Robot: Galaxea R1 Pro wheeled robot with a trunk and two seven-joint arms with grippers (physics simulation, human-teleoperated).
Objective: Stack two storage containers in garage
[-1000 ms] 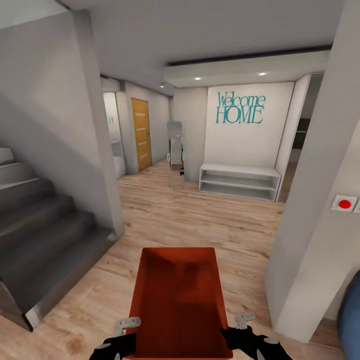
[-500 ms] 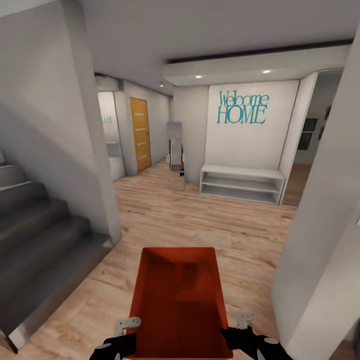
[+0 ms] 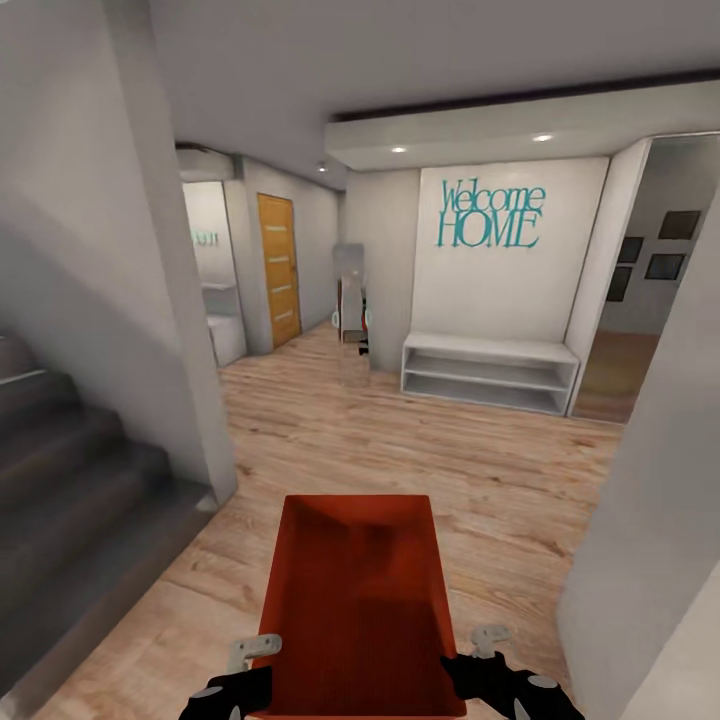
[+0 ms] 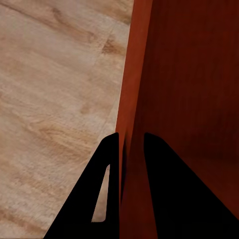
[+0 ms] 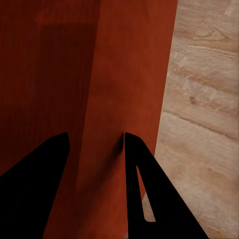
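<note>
— Left gripper (image 4: 131,144) is pinching 1 side wall of the storage container (image 3: 355,610); right gripper (image 5: 95,139) the opposite wall.
— Handling?
— Riding low ahead over wood floor (image 3: 420,450); seemingly light, rigid, thin-walled, slip-prone.

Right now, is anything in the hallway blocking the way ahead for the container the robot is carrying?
The storage container is held on both side walls by the left gripper and right gripper. The wood floor straight ahead looks open. The stairs flank the left and a wall the right. The garage is not in sight.
</note>
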